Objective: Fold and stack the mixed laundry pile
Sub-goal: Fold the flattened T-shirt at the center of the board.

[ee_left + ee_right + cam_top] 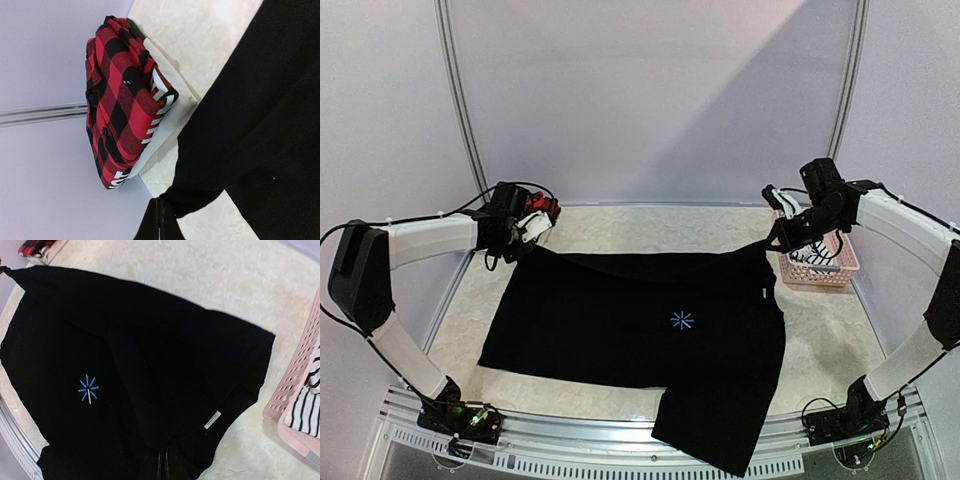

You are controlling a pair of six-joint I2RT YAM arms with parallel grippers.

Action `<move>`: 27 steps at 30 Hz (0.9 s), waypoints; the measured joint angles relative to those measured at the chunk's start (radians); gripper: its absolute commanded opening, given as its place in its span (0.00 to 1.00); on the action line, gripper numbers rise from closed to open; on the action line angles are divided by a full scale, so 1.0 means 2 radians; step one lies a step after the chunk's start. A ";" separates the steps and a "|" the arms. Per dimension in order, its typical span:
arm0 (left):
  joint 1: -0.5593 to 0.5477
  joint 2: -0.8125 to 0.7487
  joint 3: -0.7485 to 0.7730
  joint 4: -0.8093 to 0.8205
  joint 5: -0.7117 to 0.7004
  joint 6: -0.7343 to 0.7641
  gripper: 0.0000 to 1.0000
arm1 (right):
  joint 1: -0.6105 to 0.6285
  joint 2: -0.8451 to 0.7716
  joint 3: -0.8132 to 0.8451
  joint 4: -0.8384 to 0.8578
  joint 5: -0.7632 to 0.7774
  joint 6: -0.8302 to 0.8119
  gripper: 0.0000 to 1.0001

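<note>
**Pale bench, black shirt held taut at two far corners**

A pale, marbled bench stands in a booth with plain lilac walls. A large, soft black T-shirt lies spread across most of it. A small blue starburst print sits near the shirt's middle and a white label shows toward its right side. The near right part of the shirt hangs over the bench's front edge.

The left tool is clenched on the shirt's far left corner, and the cloth bunches to a point between its dark fingers. The right tool is clenched on the far right corner. Both corners are raised well off the surface, so the shirt's far edge runs in a line between the two tools.

Just beyond the left tool, at the far left corner of the bench, lies a folded red-and-black plaid piece. It rests on other folded cloth with black-and-white edges showing underneath.

At the far right, a pink perforated plastic basket stands beside the right tool. A black-and-white striped tank top lies inside it, apart from the shirt.
</note>
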 measured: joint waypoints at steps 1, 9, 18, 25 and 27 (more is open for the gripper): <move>0.000 0.000 -0.003 0.000 0.000 0.001 0.00 | 0.000 0.005 -0.005 0.000 -0.001 -0.001 0.00; 0.000 0.017 -0.005 -0.002 -0.008 0.012 0.00 | 0.000 0.026 -0.025 -0.001 -0.016 -0.015 0.00; 0.000 0.024 -0.006 -0.016 -0.037 0.042 0.00 | 0.008 0.034 -0.033 -0.014 -0.072 -0.035 0.03; -0.004 -0.026 -0.024 -0.046 -0.044 0.064 0.49 | 0.034 0.034 -0.047 -0.045 -0.095 -0.063 0.29; -0.006 -0.056 -0.037 -0.059 -0.053 0.067 0.56 | 0.040 0.034 -0.047 -0.071 -0.106 -0.088 0.36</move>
